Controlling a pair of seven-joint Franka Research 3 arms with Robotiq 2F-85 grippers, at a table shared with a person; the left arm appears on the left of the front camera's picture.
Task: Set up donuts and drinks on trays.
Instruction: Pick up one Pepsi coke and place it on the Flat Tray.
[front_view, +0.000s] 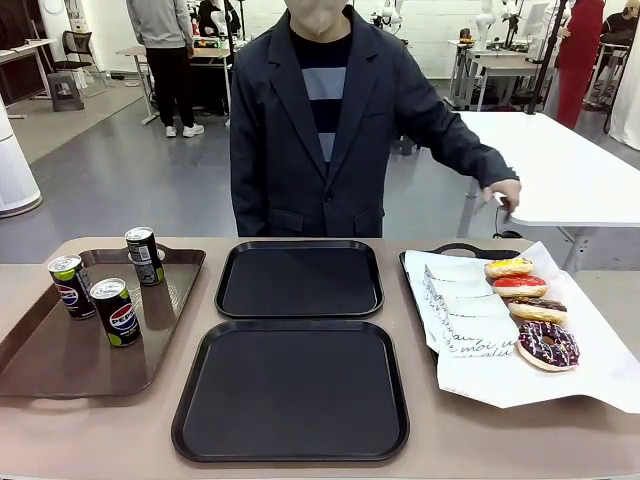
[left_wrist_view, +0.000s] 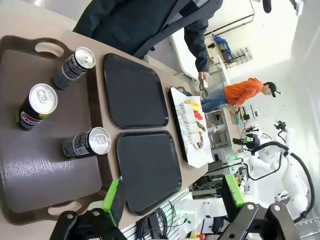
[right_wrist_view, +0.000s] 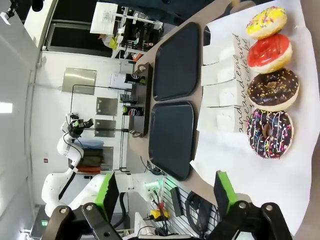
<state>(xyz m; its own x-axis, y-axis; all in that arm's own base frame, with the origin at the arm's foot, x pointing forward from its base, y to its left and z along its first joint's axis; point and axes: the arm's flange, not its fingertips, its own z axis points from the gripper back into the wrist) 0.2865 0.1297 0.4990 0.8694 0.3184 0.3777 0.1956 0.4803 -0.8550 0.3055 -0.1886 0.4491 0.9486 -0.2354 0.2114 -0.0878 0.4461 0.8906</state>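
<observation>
While both arms hang above the desk, the left gripper is spread wide, with nothing between its green pads. Just beyond those pads lies the brown tray at the desk's left edge. It carries three upright cans, two nearer its middle and one at its far right corner. None touches the gripper; all sit well clear of it.

Over to the right gripper: it too is wide apart and holds nothing. Ahead of its fingers is the white paper lining the black handled tray at the desk's right edge. On that paper are four donuts in a row, near to far: chocolate with coloured sprinkles, chocolate with pale sprinkles, red-iced, yellow-iced. Beside them, toward the desk's middle, lie white sleeves, possibly unfilled, though that is hard to say from here.

Between the two loaded trays, the near black tray and the far black tray show bare plastic, one behind the other. Behind the far edge stands a person, one hand held out near the far end of the donut tray.
</observation>
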